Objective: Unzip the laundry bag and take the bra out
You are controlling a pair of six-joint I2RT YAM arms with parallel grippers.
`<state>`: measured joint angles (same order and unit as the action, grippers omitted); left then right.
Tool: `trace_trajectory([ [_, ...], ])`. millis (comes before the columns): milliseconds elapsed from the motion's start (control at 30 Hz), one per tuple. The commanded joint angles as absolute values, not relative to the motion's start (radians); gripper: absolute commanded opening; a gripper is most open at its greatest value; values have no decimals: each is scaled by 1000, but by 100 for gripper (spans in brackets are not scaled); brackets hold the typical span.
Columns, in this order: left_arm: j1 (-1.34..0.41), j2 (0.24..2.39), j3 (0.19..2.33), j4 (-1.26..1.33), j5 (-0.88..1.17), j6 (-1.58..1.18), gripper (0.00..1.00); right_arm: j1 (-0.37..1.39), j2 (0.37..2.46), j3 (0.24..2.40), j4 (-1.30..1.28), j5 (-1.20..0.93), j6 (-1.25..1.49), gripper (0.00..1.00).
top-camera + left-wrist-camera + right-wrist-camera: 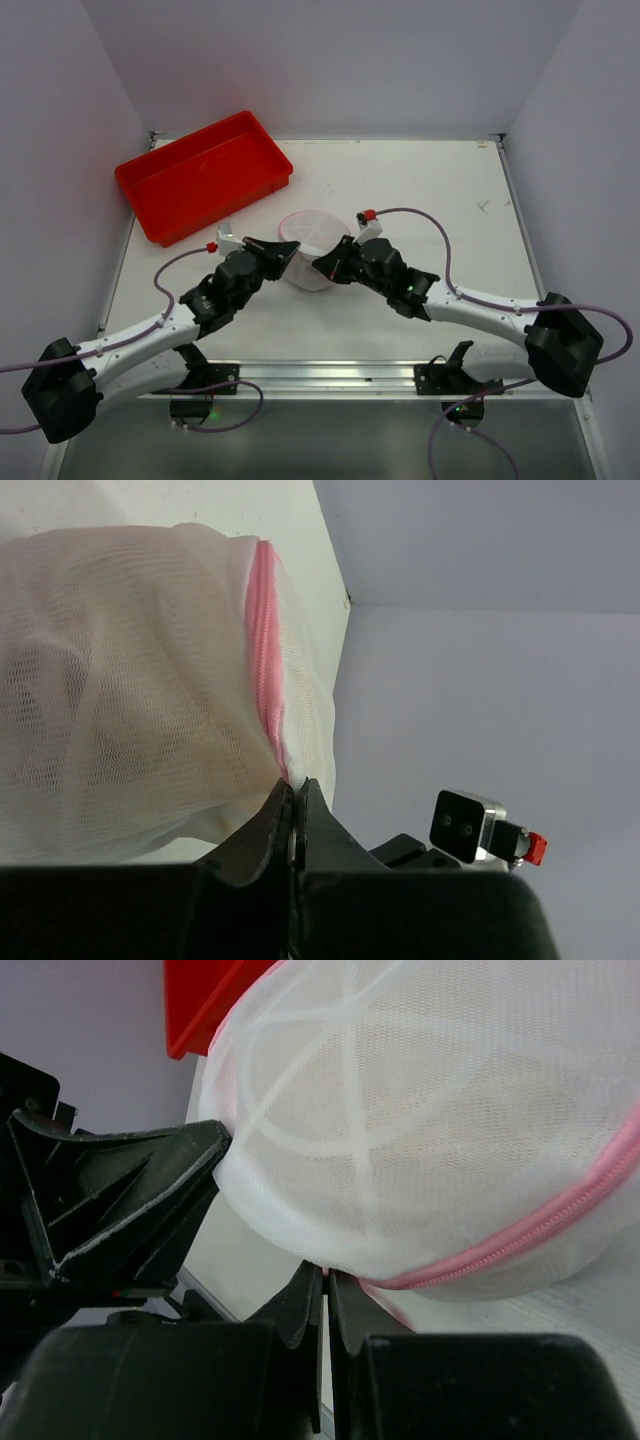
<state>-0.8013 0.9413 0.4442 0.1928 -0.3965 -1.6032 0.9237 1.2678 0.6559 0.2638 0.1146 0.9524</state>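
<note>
While the left end effector (288,256) pinches the laundry bag (308,232) at its pink zipper rim (265,660), jaws almost together, the right end effector (328,268) nips the mesh on the opposite side. A beige bra (480,1110) shows through the zipped bag at mid-bench (420,180), near a red tray (205,175).

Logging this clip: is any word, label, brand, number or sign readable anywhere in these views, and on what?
No readable text in any view.
laundry bag: plain mesh and pink zipper, no print showing.
red tray: no label showing.
table: faint dark marks near its far right corner, too small to read.
</note>
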Motion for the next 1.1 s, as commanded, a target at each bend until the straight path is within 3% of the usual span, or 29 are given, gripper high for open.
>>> trace_trajectory([
  [0,-756,904,443,186,-390,-1488,0,914,1194,660,157,183,867,0],
  [367,-480,972,465,215,64,-1085,0,914,1115,658,3,98,683,0],
  [667,-290,1152,650,141,400,-818,0,919,1166,693,39,23,649,0],
  [767,-288,1129,670,106,428,-854,36,936,1247,735,105,5,681,0],
  [800,-288,1111,664,98,408,-870,64,943,1270,750,113,6,687,0],
  [900,-288,1011,649,22,320,-914,97,971,1346,813,140,6,699,0],
  [967,-290,936,632,-79,260,-942,100,988,1388,842,167,15,718,0],
  [1067,-296,842,560,-91,250,-1020,98,1003,1420,870,192,31,736,0],
])
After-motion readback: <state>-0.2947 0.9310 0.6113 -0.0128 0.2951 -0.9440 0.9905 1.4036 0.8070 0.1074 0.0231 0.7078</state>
